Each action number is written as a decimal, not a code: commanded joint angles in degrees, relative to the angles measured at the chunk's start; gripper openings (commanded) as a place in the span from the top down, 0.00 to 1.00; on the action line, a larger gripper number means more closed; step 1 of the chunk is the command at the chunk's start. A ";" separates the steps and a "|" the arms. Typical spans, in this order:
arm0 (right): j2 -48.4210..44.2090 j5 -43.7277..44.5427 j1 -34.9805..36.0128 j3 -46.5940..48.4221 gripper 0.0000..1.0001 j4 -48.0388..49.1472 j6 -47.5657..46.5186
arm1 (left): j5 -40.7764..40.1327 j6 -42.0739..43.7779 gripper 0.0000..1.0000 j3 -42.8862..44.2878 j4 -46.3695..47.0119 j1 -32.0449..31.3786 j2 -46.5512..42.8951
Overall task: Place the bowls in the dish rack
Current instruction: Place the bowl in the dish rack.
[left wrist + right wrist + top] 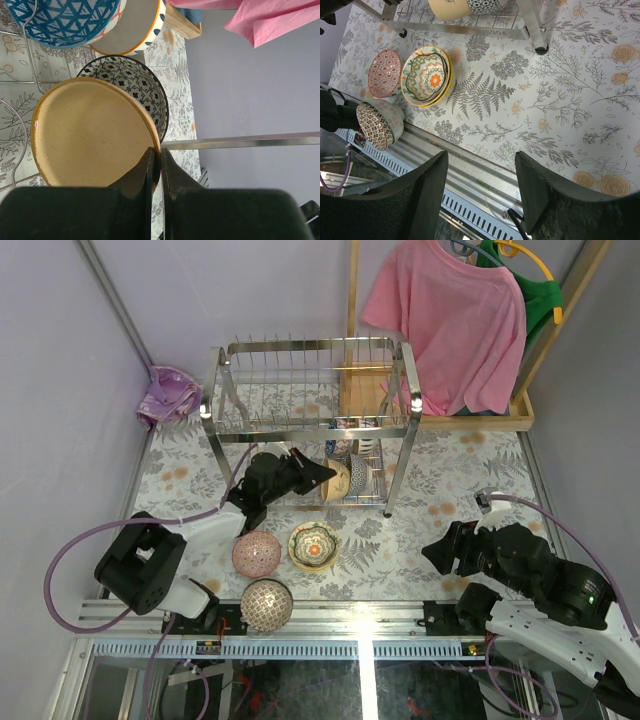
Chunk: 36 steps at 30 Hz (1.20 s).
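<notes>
The dish rack's (300,430) front post and a black-patterned bowl (135,82) hem in the tan bowl (90,135); the table (470,465) rightward seems open.

The table (480,470) is covered with a pale cloth printed with grey ferns and orange flowers, and is enclosed by plain lilac walls (50,360). At its far right corner a wooden clothes stand (470,423) is set, hung with a pink shirt (450,320) and a green garment (535,290). A crumpled purple bag (168,395) is seen at its far left corner. Its near edge is bounded by a metal rail (330,612).
</notes>
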 commanded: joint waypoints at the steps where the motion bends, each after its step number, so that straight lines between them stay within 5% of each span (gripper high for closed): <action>1: -0.81 -2.95 0.15 -0.49 0.37 0.02 -1.16 | 3.30 -4.16 1.00 0.06 8.66 0.34 0.21; 10: -1.22 -3.34 0.11 -1.05 0.37 0.09 -1.01 | -2.18 -12.25 1.00 -10.47 34.21 0.38 -1.57; 21: -1.66 -3.62 0.10 -1.50 0.37 0.00 -1.00 | -12.46 -4.04 1.00 -5.65 22.78 0.25 -8.06; 36: -3.07 -3.04 0.08 -0.85 0.37 -3.14 -1.68 | -19.19 -5.80 1.00 -6.92 40.99 0.37 1.62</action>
